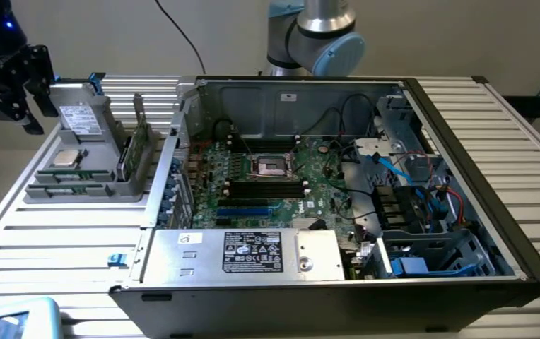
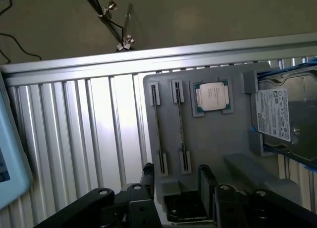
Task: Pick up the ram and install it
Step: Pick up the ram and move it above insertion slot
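While the jaws hang wide open and empty above the grey plastic holder (image 1: pixel 81 189) on the slatted metal table (image 1: pixel 34 240), the long green circuit-board ram (image 1: pixel 134 152) stands on edge in its slot, presumably exposing both faces for gripping.

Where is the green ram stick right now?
In the exterior view's left part, the ram stick stands on edge along the front of the grey tray, in front of the silver chip.

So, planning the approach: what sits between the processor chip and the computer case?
An expansion card stands on edge there, at the grey holder's side nearest the case; the exterior view shows it.
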Available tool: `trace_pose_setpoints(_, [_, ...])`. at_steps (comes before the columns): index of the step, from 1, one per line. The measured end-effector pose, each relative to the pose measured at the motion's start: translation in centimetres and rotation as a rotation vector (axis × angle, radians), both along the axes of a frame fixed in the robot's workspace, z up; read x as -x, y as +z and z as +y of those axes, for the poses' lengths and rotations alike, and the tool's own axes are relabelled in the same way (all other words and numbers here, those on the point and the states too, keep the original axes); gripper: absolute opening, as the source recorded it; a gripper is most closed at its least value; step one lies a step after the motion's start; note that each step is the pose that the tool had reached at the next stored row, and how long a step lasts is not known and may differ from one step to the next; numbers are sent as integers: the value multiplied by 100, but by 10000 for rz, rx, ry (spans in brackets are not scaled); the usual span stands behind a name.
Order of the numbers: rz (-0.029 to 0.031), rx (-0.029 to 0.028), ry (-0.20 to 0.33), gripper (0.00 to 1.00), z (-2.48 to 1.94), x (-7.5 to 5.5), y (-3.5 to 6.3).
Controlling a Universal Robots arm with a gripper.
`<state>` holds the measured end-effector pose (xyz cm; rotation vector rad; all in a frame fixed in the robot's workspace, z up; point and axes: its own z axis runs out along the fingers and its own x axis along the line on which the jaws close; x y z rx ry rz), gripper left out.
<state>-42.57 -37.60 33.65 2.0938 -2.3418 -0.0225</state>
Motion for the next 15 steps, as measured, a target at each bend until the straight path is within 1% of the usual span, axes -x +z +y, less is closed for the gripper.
trace_pose_setpoints(11, [-1,-1,54,49,-1,0,-200])
trace_pose_setpoints(15, [12,1,74,49,-7,-6,-273])
